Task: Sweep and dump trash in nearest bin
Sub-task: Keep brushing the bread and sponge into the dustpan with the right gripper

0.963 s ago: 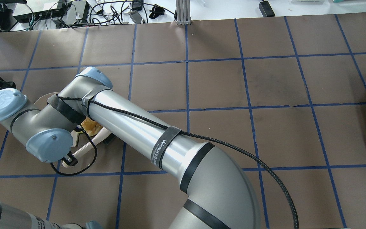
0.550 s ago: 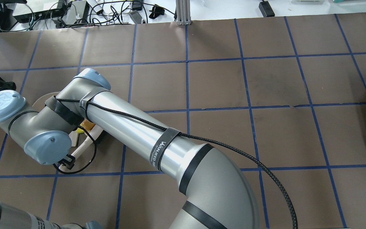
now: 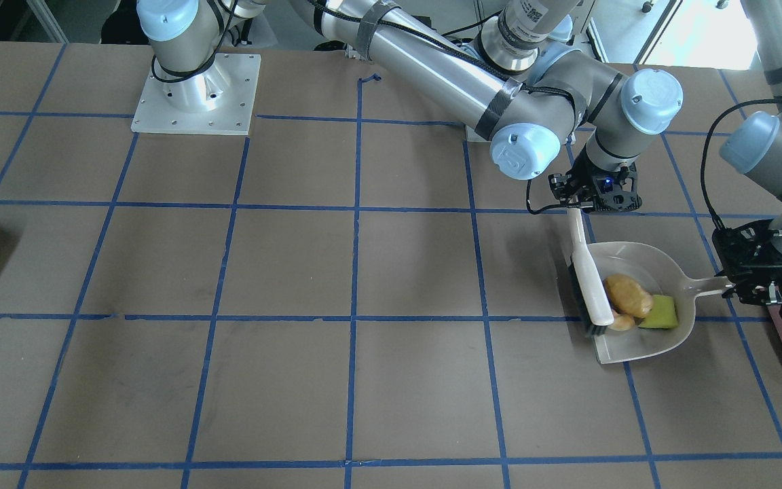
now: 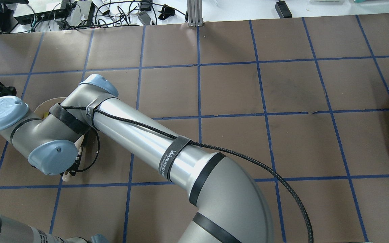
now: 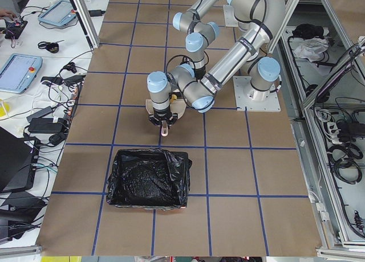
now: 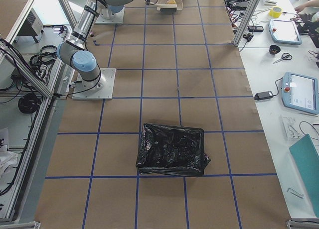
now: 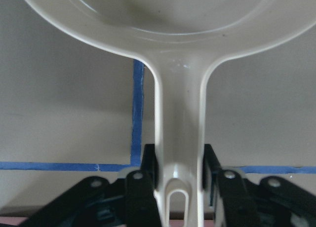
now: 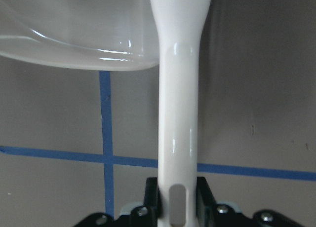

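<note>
Trash (image 3: 630,302) now lies inside the dustpan (image 3: 642,261), near the bench's left end. Over the last second the brush (image 3: 585,272) has swung in from its slant toward the pan, carrying the pile over the lip. The right gripper (image 3: 592,198) is clamped on the brush handle, and the left gripper (image 3: 738,285) on the pan's handle. Sweeping looks done, so lifting the pan to the bin (image 5: 149,179) at the left edge, close by, should come next.
</note>
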Controlling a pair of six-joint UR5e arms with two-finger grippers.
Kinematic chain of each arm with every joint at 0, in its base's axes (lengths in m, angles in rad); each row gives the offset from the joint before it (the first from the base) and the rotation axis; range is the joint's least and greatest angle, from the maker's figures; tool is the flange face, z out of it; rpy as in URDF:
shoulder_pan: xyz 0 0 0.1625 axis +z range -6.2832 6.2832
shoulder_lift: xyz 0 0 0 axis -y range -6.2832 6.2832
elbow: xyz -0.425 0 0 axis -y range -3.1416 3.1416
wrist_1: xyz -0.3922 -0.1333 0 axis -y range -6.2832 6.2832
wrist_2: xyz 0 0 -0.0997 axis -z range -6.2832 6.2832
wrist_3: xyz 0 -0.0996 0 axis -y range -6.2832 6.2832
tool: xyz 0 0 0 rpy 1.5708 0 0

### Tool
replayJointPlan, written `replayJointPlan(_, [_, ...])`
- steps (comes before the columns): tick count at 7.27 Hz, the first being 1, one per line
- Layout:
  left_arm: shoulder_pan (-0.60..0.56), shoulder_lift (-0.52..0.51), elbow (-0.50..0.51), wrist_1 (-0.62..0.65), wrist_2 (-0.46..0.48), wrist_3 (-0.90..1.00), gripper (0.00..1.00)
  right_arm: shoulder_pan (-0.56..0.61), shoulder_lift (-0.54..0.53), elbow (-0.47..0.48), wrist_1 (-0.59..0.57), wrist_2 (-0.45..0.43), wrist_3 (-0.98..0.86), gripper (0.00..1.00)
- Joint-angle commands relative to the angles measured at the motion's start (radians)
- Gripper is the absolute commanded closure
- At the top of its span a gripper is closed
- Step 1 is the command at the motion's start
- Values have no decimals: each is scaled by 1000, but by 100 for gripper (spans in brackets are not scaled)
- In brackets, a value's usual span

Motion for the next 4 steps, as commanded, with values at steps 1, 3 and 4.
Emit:
replayJointPlan(1, [0,0,1,1,0,-1,100,0,13,2,-35,-37,-257,100])
replayJointPlan(3, [-1,-3,-1,1,-20,-5,100,-8,-19,18,-25,-43,-166,100])
replayJointPlan(4, [-1,-4,-1,0,-25,-4,100,-9,-38,34,-2,-70,-126,100])
